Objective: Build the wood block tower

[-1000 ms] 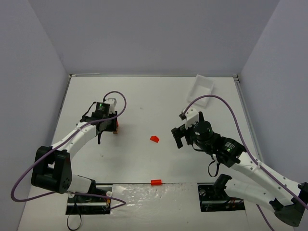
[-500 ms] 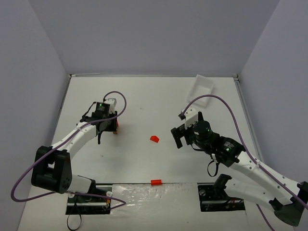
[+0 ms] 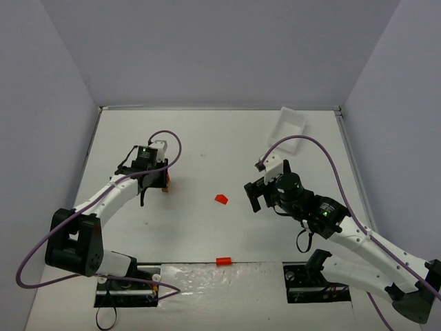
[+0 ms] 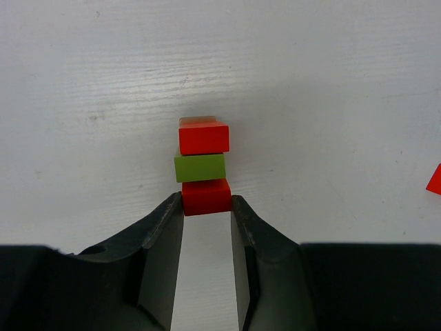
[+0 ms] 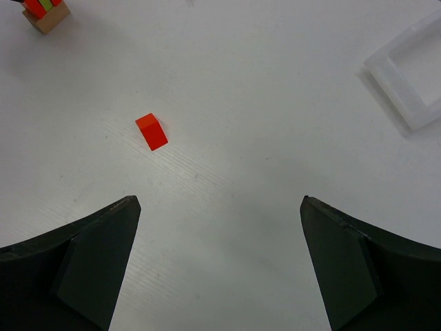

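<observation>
- Change: I am seeing almost none across the last second. Both arms are holding the same poses, and the loose pieces are lying where they lay.
- I am watching the left gripper [image 4: 207, 204] staying pinched on a red block [image 4: 206, 196], a small bright wooden cuboid, with one dark finger touching each side.
- That block is sitting in the wood block tower [image 4: 202, 153], where red, lime green and red blocks are standing side by side on a plain tan base. The tower is standing on the left half of the white table [image 3: 200, 138], under the left wrist [image 3: 165, 185].
- I am judging this as a pause at placement: the block looks seated and square, and the release is not yet done.
- The right gripper [image 5: 218, 201] is hovering fully spread and holding nothing, over bare table right of centre.
- A loose red wooden wedge-like block [image 5: 151, 131] is lying just ahead of it, well apart from the tower, so I am reading it as the likely next pick.
- Another small red block [image 3: 222, 261] is waiting at the near edge, between the two bases.
- The white rectangular plastic tray [image 3: 290, 123] is sitting at the far right corner; I am seeing nothing in it.
- Writing: I am finding no brand, label or readable text in any view, only a green indicator light [image 3: 144, 151] on each wrist.
</observation>
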{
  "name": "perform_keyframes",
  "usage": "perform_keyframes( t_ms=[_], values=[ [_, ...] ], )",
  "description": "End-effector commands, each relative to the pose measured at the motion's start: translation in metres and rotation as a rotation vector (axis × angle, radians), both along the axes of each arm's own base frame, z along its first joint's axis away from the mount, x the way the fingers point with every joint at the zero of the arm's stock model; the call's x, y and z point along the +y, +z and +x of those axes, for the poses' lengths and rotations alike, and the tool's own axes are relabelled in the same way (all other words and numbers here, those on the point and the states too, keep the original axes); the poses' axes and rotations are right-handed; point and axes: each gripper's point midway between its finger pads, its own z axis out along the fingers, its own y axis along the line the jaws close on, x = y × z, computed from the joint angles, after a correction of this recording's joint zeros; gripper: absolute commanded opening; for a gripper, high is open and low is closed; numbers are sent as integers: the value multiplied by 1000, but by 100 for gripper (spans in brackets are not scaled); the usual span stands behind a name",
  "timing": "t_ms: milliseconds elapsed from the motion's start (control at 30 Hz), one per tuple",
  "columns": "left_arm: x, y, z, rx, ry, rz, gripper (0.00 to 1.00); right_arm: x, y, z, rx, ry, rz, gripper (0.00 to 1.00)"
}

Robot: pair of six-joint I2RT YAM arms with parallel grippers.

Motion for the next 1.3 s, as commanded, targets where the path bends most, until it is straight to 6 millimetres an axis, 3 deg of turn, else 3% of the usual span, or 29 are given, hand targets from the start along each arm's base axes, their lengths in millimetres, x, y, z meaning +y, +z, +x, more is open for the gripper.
perform_keyframes(
  t_ms=[0, 367, 867, 1033, 1267],
  values=[
    [-1, 17, 16, -58, 4, -7, 8, 9, 29, 11, -62, -17, 84, 100],
    [3, 18, 15, -55, 19, 9, 31, 10, 27, 10, -54, -11, 88, 100],
    [2, 23, 14, -59, 20, -6, 39, 13, 26, 9, -46, 0, 92, 100],
    [-1, 55, 9, -93, 44, -53, 52, 13, 27, 9, -50, 0, 91, 100],
    [6, 91, 2, -104, 141, -76, 58, 12, 28, 9, -54, -1, 92, 100]
  ],
)
